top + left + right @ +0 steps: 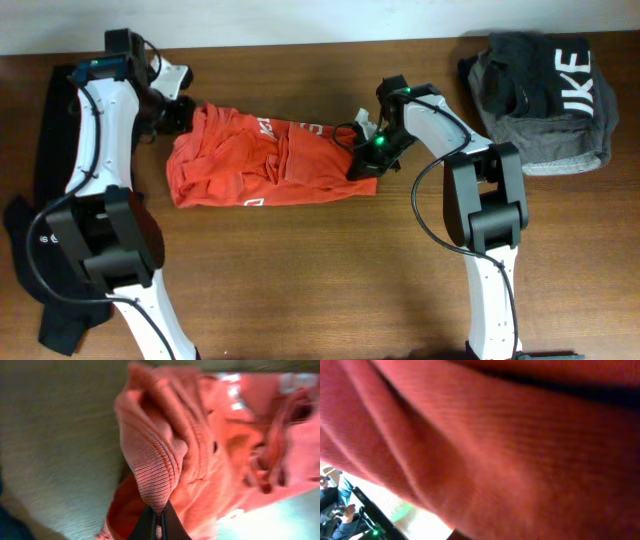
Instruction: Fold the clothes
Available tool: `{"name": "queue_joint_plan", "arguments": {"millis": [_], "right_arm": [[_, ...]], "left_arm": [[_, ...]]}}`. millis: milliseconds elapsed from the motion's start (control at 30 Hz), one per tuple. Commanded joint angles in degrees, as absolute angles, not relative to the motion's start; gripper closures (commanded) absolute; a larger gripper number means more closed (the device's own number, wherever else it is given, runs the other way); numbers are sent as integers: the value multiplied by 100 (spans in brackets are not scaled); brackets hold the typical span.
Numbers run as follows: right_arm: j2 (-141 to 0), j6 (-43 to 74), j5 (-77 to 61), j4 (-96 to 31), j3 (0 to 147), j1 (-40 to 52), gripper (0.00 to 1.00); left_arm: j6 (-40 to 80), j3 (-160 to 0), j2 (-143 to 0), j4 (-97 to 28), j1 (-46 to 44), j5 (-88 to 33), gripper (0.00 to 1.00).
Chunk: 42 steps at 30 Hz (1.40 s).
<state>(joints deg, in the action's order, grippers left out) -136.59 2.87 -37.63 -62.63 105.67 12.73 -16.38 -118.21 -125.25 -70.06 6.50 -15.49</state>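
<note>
The orange-red T-shirt (270, 160) lies bunched in a long heap across the middle of the table, with bits of white lettering showing. My left gripper (188, 112) is at its left end. In the left wrist view the gripper (159, 519) is shut on a ribbed fold of the T-shirt (165, 450). My right gripper (362, 162) sits at the shirt's right edge. In the right wrist view the T-shirt (510, 445) covers nearly everything and hides the fingers, which are shut in the cloth.
A dark grey garment with white letters (545, 90) lies crumpled at the back right. A long black garment (45, 130) runs down the table's left side, partly under the left arm. Bare wood shows in front of the shirt.
</note>
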Motion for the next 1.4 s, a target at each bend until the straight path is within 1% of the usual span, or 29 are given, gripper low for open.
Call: {"name": "queue_joint_plan", "arguments": {"millis": [0,400,467,700,900,1133,1367], "right_arm": [[-13638,351,-3883,-6230,10521,1229,96],[-13638,349,-3883,-6233,10521,1225,96],[-13638,349,-3883,-6233,10521,1225,96],[-13638,346,-3883,-6230,10521,1225,96],[-13607,163,-4230,-6261,10672,1107,96],[-13284,69,-4458,-6993,11992,694,96],[-13117,132,-4764,-7911,14171,-27,96]], "left_arm": [[-1474,-12077,-11935,-7008,209,-2084,99],[-1286,-12090,-11795,-6539,-1586,-2115,99],[-1039,-12090,-11804,-6377,-1942,-1767,99],[-969,-12088,-11883,-6333,-2467,-1190,99],[-849,-12088,-12217,-6278,-2563,-1109,99],[-821,-12088,-12514,-6228,-2563,-1111,99],[-821,-12088,-12558,-6211,-2589,-1249,99]]}}
